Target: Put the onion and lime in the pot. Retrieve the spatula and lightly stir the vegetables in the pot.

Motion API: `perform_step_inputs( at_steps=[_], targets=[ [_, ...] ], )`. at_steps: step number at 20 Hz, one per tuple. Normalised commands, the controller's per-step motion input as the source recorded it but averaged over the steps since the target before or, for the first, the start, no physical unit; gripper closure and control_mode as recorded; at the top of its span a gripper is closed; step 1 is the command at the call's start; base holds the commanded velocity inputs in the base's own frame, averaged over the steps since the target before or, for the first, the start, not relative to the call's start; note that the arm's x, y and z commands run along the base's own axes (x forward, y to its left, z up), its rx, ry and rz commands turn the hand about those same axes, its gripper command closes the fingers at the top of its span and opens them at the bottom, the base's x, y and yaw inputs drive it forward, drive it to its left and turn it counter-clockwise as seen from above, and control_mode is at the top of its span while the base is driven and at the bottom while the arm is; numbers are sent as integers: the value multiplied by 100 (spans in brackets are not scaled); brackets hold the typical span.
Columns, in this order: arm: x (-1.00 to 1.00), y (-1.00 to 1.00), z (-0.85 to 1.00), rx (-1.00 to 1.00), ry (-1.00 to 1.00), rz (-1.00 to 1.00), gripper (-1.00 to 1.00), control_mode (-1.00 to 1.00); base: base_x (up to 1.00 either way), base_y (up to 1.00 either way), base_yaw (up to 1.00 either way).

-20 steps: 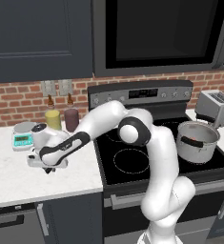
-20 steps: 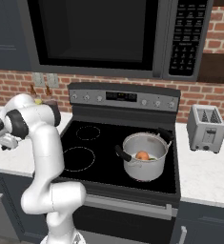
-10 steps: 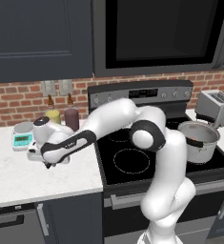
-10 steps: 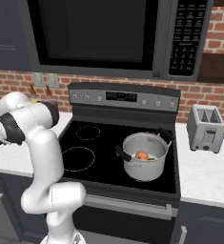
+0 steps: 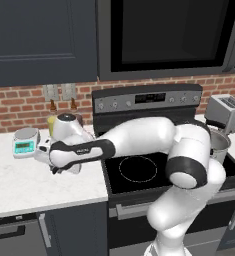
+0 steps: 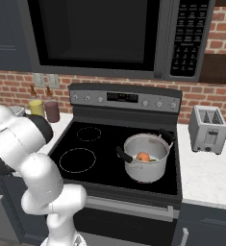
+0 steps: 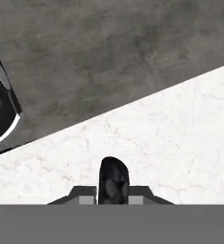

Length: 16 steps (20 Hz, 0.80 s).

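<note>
The two-finger tool [image 5: 53,169] sits low over the white marble surface [image 5: 24,187] left of the black stove [image 6: 109,158], at the end of the white arm [image 5: 134,140] reaching across from the right. In the hand view its dark finger tips [image 7: 113,183] stand apart just above the pale stone, with a black handle held between them. A small digital scale with round steel plate [image 5: 25,142] stands just behind the tool. The shiny steel cylindrical pot with dark side handle [image 6: 147,157] sits on the stove's front right burner; the small round orange-tan onion [image 6: 143,156] lies inside it. A boxy silver toaster [image 6: 207,129] stands to the right.
</note>
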Motion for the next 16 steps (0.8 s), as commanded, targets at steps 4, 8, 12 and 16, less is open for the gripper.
perform_step_inputs(
  at_steps=[4,8,12,16],
  targets=[
    [-65,-30,69,18,9,-13,100,-100,0,0,0],
    [-38,-31,93,10,7,-16,100,-100,0,0,0],
    [-21,-37,92,5,13,-15,100,-100,0,0,0],
    [-13,-47,75,8,22,-15,100,-100,0,0,0]
  ],
)
